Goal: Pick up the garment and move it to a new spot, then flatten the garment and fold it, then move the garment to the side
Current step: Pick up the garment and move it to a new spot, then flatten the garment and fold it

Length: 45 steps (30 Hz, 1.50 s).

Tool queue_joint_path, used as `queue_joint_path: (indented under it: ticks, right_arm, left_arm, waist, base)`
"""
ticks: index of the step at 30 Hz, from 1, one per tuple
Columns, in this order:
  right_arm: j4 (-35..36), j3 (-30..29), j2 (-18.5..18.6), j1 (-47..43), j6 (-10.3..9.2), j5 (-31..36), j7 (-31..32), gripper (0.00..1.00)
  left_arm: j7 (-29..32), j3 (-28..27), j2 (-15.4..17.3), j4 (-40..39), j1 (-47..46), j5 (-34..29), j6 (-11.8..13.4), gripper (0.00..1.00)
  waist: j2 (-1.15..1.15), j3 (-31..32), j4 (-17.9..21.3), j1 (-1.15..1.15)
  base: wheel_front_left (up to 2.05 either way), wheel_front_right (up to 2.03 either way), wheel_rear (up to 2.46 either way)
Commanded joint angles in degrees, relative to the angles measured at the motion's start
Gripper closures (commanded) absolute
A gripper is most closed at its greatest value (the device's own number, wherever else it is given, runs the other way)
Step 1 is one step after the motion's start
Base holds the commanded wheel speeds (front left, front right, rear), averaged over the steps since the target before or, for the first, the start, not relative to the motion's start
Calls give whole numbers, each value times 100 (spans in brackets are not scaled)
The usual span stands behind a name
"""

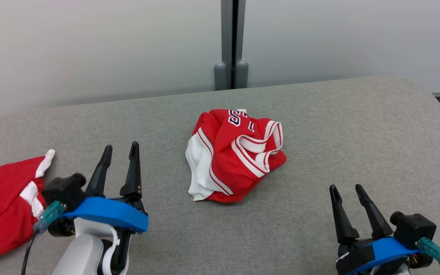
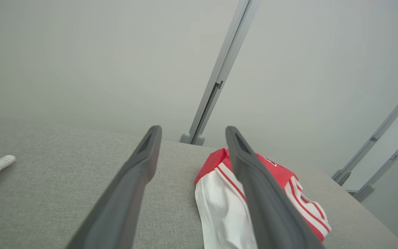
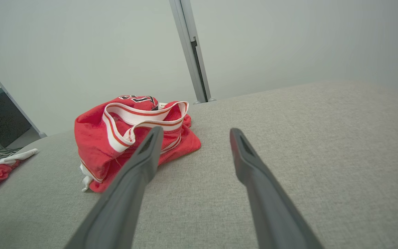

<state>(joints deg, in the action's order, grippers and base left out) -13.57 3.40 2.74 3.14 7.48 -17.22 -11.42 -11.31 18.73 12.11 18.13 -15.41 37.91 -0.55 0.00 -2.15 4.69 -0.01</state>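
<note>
Garment (image 1: 233, 154) amid open grey surface (image 1: 357, 133)

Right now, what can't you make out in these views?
1. Head view: the lettering on the crumpled garment is partly folded under, so it is unreadable.
2. Head view: the second red garment runs off the left edge, so its full shape is unknown.
3. Left wrist view: a finger of the left gripper crosses the crumpled garment, hiding its middle.
4. Right wrist view: a finger of the right gripper covers its near edge.
</note>
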Motion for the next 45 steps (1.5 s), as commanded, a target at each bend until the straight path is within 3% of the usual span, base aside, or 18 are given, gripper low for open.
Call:
queue_joint_path:
  ticks: [1, 5, 15, 25, 39, 45]
  right_arm:
    - [27, -14, 27, -50, 3, -2, 0, 0]
    - [71, -70, 26, -80, 3, 20, 17, 0]
    - [74, -270, 27, -103, 3, 109, 43, 0]
    - [-50, -444, 27, -157, 3, 155, 106, 0]
    - [-121, -510, 27, -163, 3, 110, 137, 0]
    - [-144, -266, 26, 47, 3, -160, 206, 0]
  left_arm:
    - [-49, -30, 14, -45, 77, 8, -26, 0]
    - [-305, -145, 72, -297, 403, -149, -85, 0]
    - [-393, -579, -12, -708, 1137, -978, 101, 0]
    - [-395, -734, 78, -547, 1587, -1627, 17, 0]
    - [-396, -760, 106, -545, 1744, -1788, -38, 0]
    - [-396, -792, 85, -555, 1737, -1801, -16, 0]
  waist:
    - [0, -10, -30, 1]
    - [0, -15, -151, 1]
    - [0, -13, -413, 1]
    - [0, 45, -475, 1]
    - [0, 48, -470, 1]
    - [0, -30, -421, 1]
  base:
    - [0, 0, 0]
    - [0, 0, 0]
    - [0, 0, 0]
    - [0, 0, 0]
    - [0, 0, 0]
    - [0, 0, 0]
